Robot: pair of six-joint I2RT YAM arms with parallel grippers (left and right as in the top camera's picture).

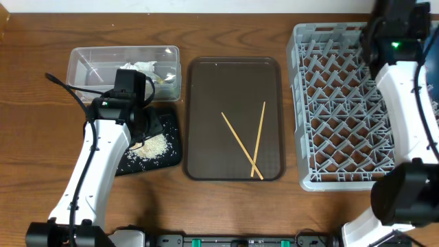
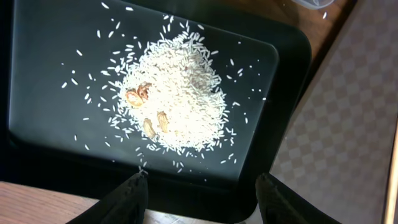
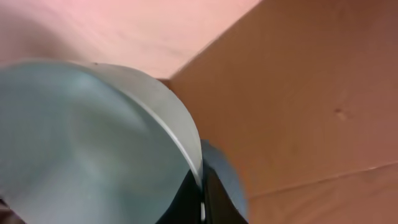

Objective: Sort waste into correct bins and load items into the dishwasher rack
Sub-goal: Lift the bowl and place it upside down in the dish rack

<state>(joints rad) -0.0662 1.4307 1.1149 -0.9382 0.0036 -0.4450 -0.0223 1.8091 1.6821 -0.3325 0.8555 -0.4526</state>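
brown serving tray (image 1: 206, 103), wooden table (image 1: 34, 137)

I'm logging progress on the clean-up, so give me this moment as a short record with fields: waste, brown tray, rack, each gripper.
clear tub: holds the crumpled napkin
black tray: rice heaped in it, a few brownish bits on the heap, loose grains around
brown tray: two chopsticks, crossed near one end
rack: no dishes seen in the uncovered part
left gripper: open, empty, above the black tray
right gripper: shut on the rim of a pale-blue bowl
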